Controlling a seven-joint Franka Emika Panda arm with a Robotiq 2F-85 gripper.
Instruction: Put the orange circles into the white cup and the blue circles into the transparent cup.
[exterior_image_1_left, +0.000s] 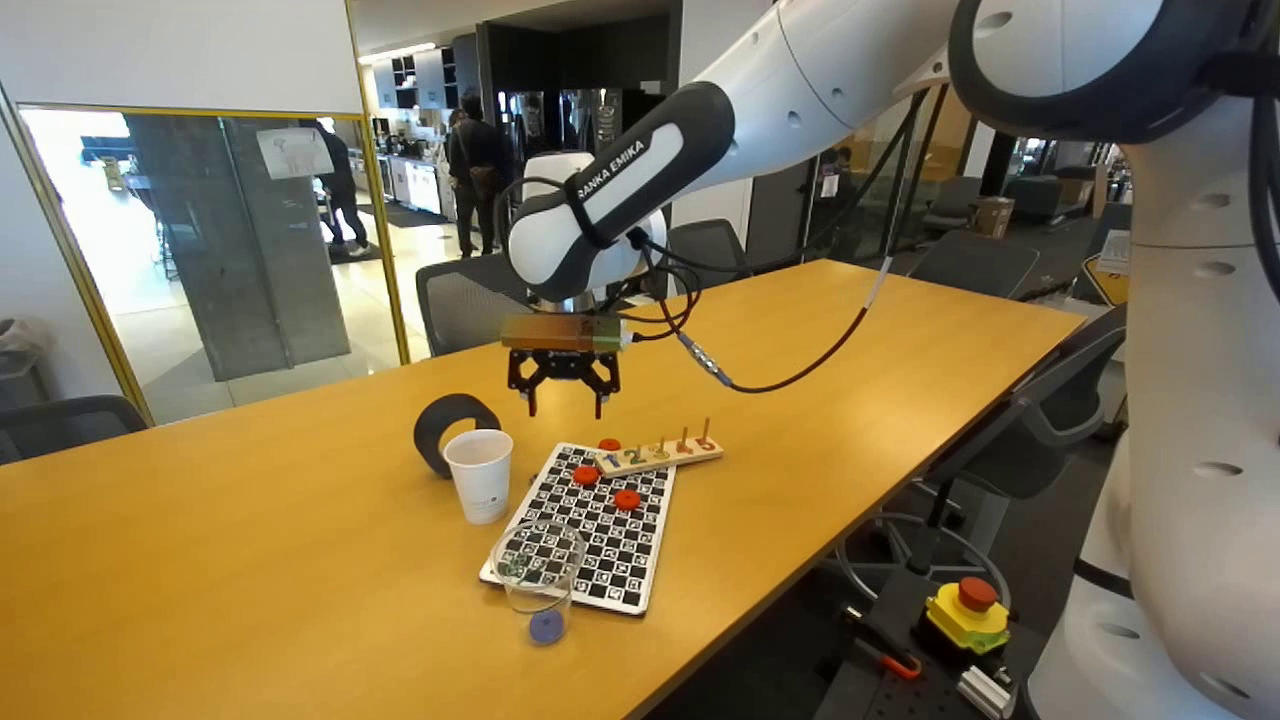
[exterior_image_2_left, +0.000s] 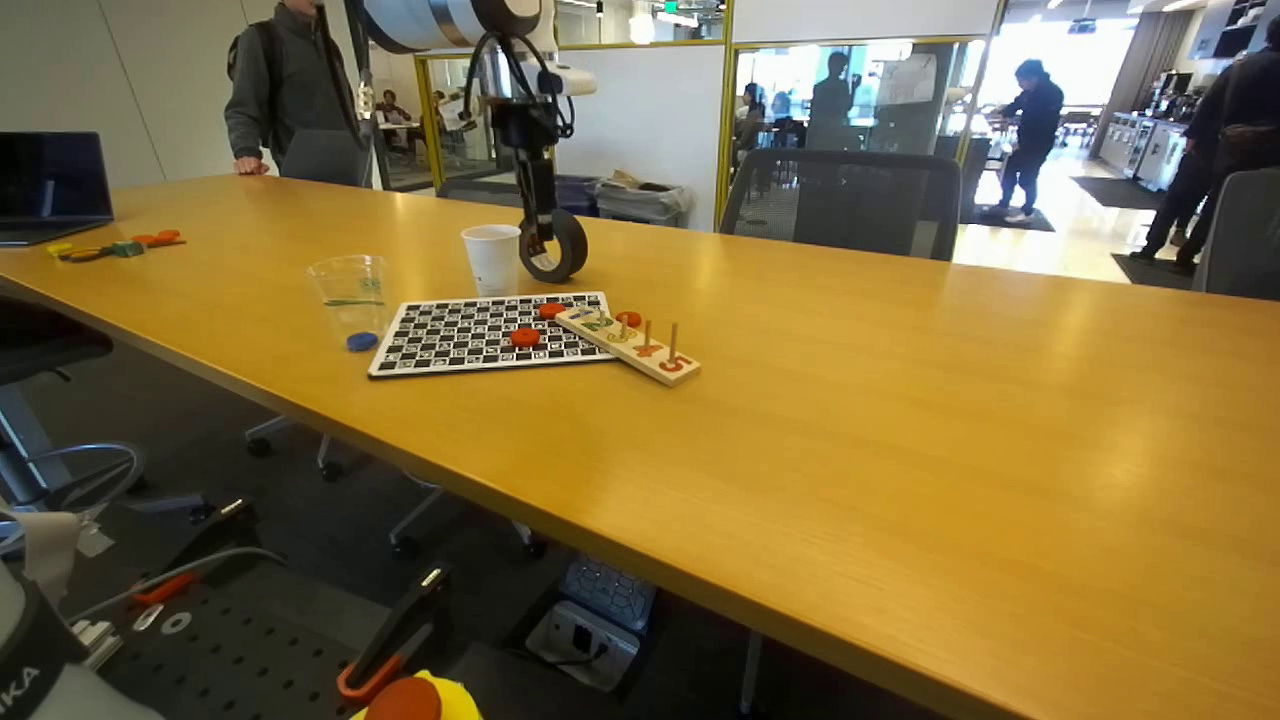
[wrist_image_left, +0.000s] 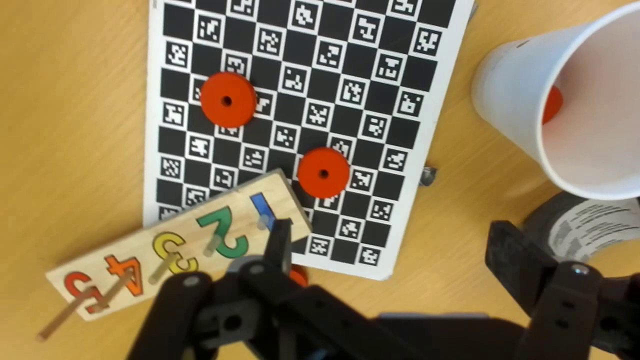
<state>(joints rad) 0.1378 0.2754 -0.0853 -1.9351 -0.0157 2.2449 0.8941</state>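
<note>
Gripper (exterior_image_1_left: 566, 408) above table (exterior_image_1_left: 250, 560), jaws spread wide, two orange circles (wrist_image_left: 234, 109) on checkered board (wrist_image_left: 320, 90), another orange circle (wrist_image_left: 552, 105) inside white cup (exterior_image_1_left: 482, 485), blue circle (exterior_image_1_left: 547, 628) apparently inside transparent cup (exterior_image_2_left: 350, 290).

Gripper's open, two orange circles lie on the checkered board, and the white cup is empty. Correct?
Not quite: the white cup is not empty. The wrist view shows an orange circle inside it. The gripper is open, and two orange circles lie on the checkered board.
</note>
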